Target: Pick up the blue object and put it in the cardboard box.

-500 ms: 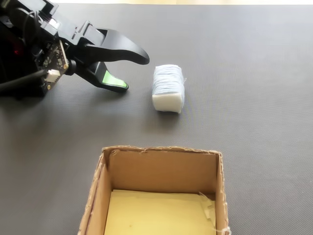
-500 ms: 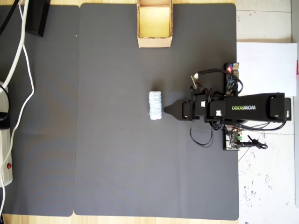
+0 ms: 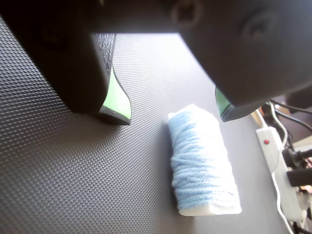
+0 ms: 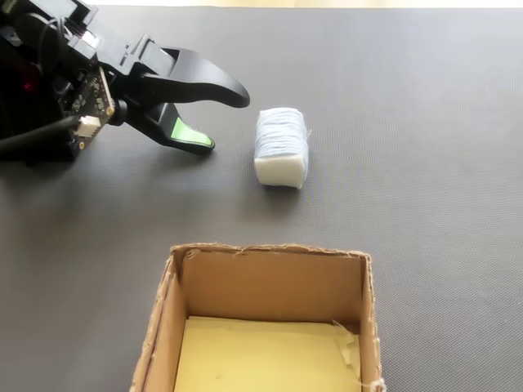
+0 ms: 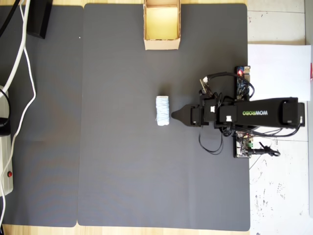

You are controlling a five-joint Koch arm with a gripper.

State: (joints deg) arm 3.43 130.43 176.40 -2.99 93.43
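The blue object [image 3: 202,161] is a pale blue yarn-wound roll lying on its side on the black mat, also seen in the fixed view [image 4: 282,147] and the overhead view [image 5: 163,110]. My gripper [image 3: 171,114] is open, its green-padded fingers spread wide and hovering just short of the roll's near end. In the fixed view the gripper [image 4: 227,122] sits to the left of the roll, not touching it. From overhead the gripper [image 5: 173,115] points left at the roll. The cardboard box [image 4: 270,255] stands open and holds nothing, at the mat's top edge in the overhead view [image 5: 161,44].
A textured black mat [image 5: 122,161] covers the table. A white power strip [image 3: 275,161] with plugs and cables lies past the roll, at the far left overhead [image 5: 5,147]. The arm's base and circuit boards [image 5: 242,73] sit on the right, beside white paper [image 5: 279,63].
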